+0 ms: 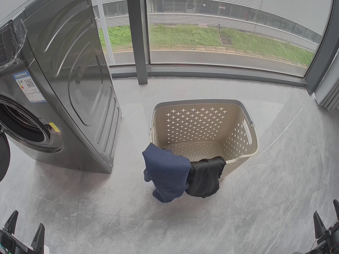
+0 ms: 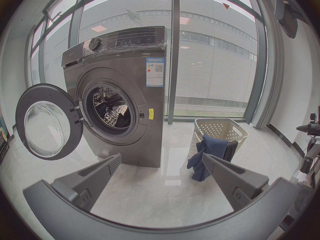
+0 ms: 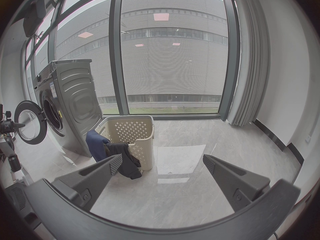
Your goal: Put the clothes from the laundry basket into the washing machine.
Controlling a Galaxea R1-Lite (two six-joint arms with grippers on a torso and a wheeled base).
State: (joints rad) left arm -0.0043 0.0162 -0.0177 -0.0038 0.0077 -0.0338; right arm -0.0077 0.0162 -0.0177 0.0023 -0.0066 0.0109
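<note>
The grey front-loading washing machine [image 1: 70,89] is seen open-doored. The left gripper [image 2: 160,159] is spread wide, empty. A navy cloth garment [image 1: 167,170] and a black garment [image 1: 204,177] are draped over the beige perforated plastic basket [image 1: 203,103], on its near rim. The right gripper [image 3: 161,159] is likewise spread, empty.

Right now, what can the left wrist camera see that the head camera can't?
Left wrist view: the round glass of the open door and the shiny drum inside the washing machine. Head view: the inside floor of the laundry basket, which looks bare, and the machine's ribbed side panel. Both: the machine, the basket, a blue garment and a black garment draped over its rim, and the open left gripper.
</note>
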